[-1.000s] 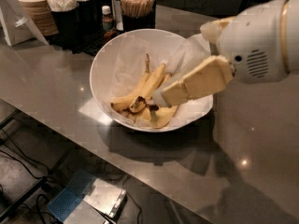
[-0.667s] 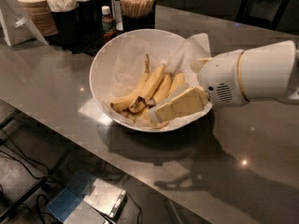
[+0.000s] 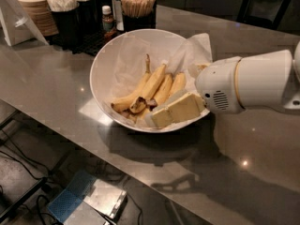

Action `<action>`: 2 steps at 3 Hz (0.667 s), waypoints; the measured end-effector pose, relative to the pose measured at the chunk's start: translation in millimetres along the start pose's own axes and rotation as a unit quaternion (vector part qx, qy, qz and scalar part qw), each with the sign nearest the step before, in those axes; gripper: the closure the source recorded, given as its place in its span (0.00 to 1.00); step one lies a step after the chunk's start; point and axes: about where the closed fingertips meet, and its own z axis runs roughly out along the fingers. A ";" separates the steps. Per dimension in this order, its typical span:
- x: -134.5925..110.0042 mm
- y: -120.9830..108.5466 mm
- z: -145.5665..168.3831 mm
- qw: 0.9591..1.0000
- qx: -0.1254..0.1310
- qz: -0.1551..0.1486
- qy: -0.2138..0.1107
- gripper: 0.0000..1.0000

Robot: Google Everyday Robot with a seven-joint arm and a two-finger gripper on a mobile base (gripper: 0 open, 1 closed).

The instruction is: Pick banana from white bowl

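Café-style counter (image 3: 51, 97): wooden stirrers (image 3: 137, 0) at twelve o'clock, stacked paper cups (image 3: 38, 14) at eleven; gripper (image 3: 161, 117) inside the white bowl (image 3: 99, 62), four o'clock side.

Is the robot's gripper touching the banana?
Cannot tell. In the camera view the gripper covers the banana low in the white bowl, hiding any contact or gap.

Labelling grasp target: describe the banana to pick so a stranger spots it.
On the grey counter sits a paper-lined white bowl, the gripper inside by its right rim. The banana lies mid-bunch, just above the gripper. It is evenly yellow, unlike its left neighbour with a blackened end and the leftmost one with a long brown stem.
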 end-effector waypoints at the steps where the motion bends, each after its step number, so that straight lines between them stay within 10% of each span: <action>1: 2.3 19.0 21.5 0.999 -0.020 0.004 -0.025 0.00; 2: 2.3 19.0 21.5 0.999 -0.020 0.004 -0.025 0.00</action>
